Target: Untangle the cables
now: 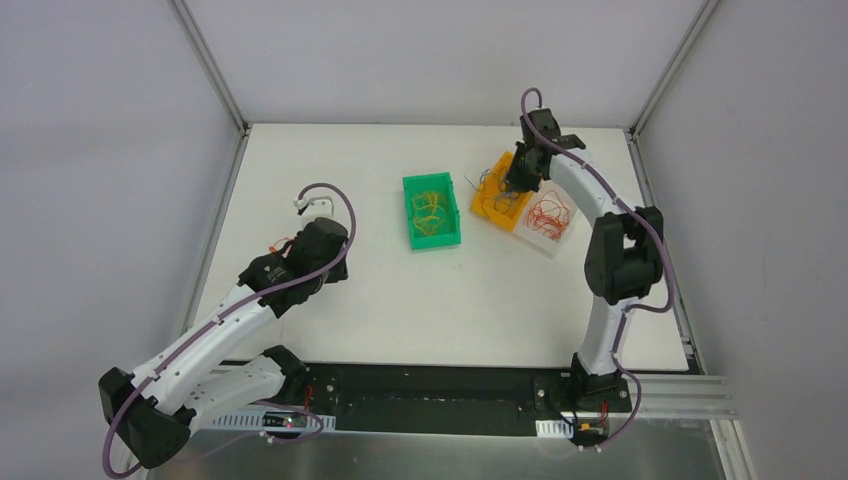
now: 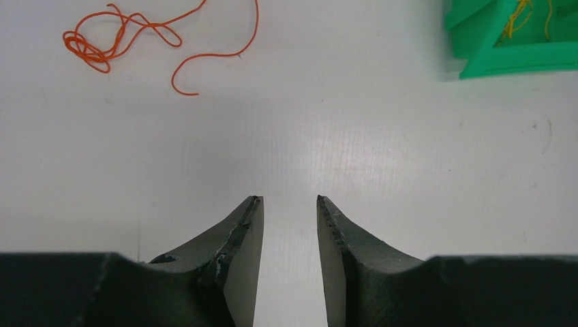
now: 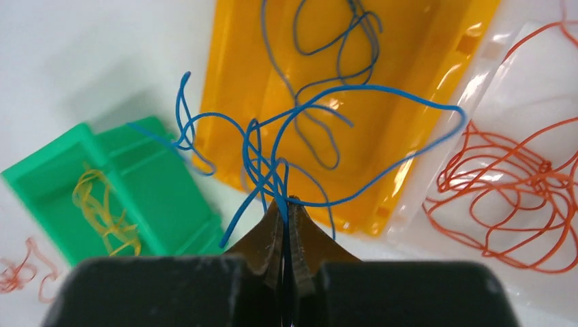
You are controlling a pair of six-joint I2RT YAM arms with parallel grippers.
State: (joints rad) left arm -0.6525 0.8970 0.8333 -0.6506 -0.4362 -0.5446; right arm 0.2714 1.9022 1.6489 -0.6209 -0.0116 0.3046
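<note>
Blue cables fan outward from right pincer.

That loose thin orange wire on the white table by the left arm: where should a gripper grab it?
Probably the bunched loops at one end of the thin orange wire, coming straight down with the left gripper. It lies flat on the white table, and there several strands overlap, offering more to pinch than the single trailing tail.
</note>
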